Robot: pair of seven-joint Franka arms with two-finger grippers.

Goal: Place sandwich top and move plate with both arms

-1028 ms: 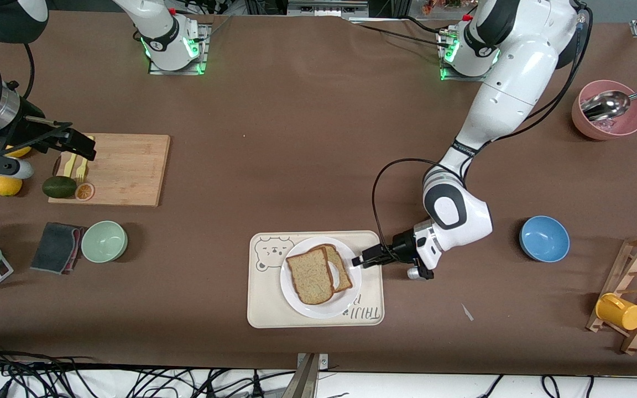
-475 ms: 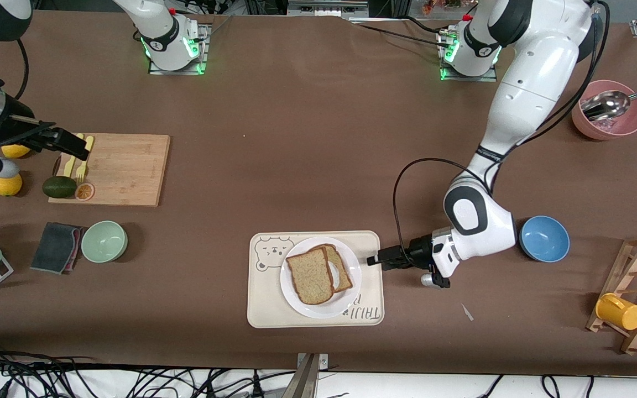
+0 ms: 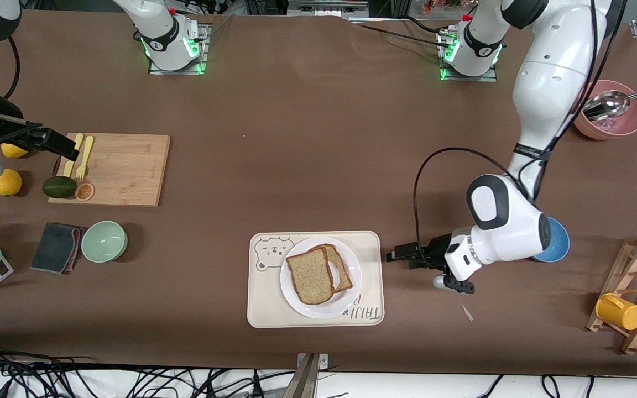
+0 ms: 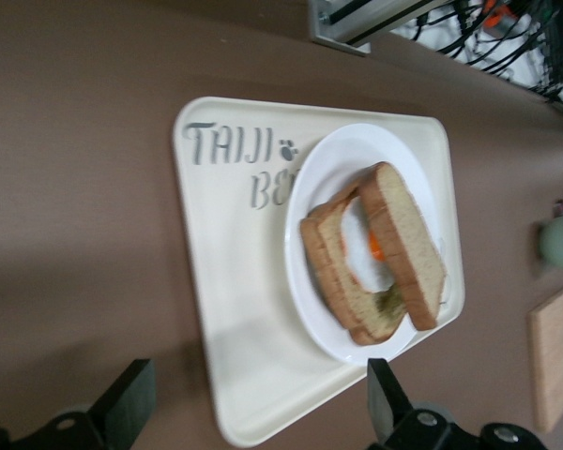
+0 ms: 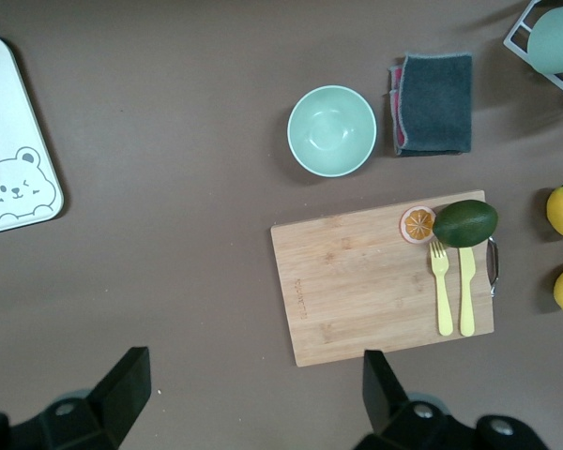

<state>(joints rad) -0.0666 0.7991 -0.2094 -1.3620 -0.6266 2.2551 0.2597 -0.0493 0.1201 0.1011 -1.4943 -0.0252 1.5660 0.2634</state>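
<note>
Front view: the left gripper (image 3: 397, 254) hangs low over bare table just beside the bear-print tray (image 3: 266, 309), fingers spread and pointing at it. The sandwich top (image 3: 309, 276) leans on the egg slice (image 3: 339, 269) on the plate (image 3: 318, 309), in the tray.

Left wrist view: wide-apart fingertips (image 4: 129, 405) frame the tray.

Right wrist view: the right gripper (image 5: 253, 386), spread, waits above the cutting board (image 5: 357, 281).
</note>
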